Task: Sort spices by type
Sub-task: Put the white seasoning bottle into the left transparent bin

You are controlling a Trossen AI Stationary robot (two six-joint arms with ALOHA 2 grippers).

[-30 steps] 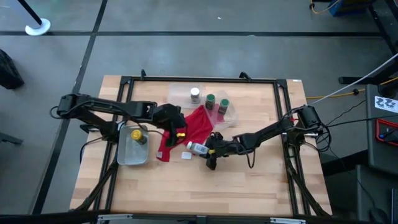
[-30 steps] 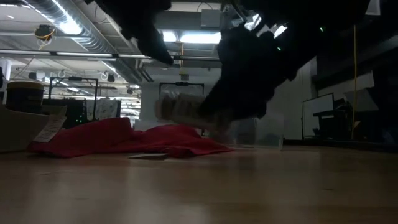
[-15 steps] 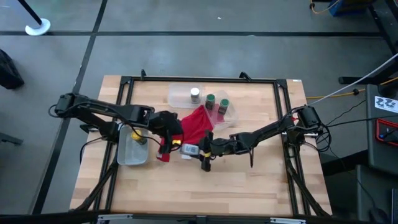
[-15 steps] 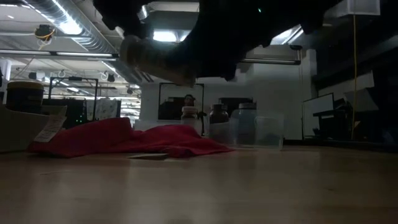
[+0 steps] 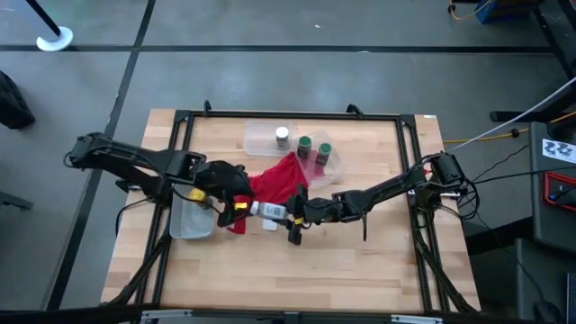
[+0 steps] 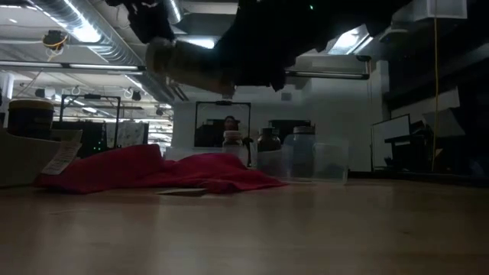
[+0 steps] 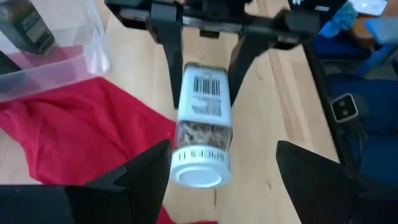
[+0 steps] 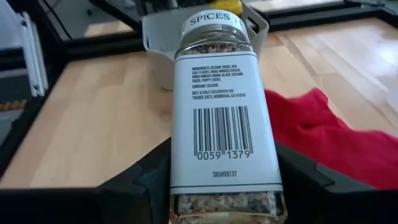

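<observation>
Since the earlier frame, my right gripper (image 5: 286, 215) has carried the silver-grey, white-labelled spice jar (image 5: 268, 211) leftward, off the table, over the red cloth (image 5: 274, 184). Clamped on the jar's base, it holds the long axis level, cap pointing into my left gripper (image 5: 236, 206), whose jaws stand wide, flanking the cap.

Both arms reach inward and meet near the middle, raised above the table. The right gripper (image 5: 286, 213) has its jaws closed on a jar (image 5: 272, 211), held level. The left gripper (image 5: 241, 206) faces it, jaws spread wide
</observation>
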